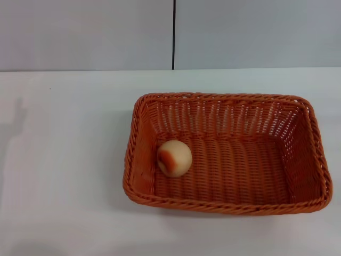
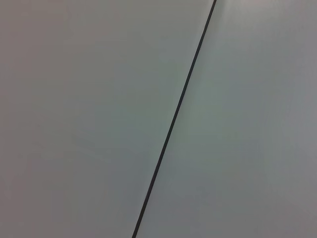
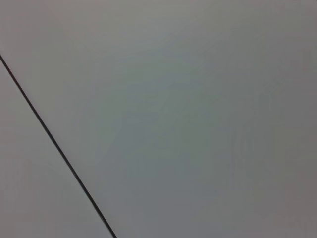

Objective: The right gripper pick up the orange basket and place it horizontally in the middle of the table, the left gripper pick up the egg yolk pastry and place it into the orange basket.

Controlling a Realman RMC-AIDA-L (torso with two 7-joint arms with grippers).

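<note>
The orange basket (image 1: 226, 154) lies lengthwise across the white table (image 1: 64, 160), a little right of the middle in the head view. Inside it, against its left wall, rests the egg yolk pastry (image 1: 174, 158), a pale tan ball with an orange-brown patch turned to the left. Neither gripper shows in any view. Both wrist views hold only grey wall crossed by a thin dark seam (image 2: 173, 124) (image 3: 54, 144).
The grey wall (image 1: 85, 32) rises behind the table's far edge, with a vertical dark seam (image 1: 173, 34) near the centre. White tabletop stretches left of the basket and in front of it.
</note>
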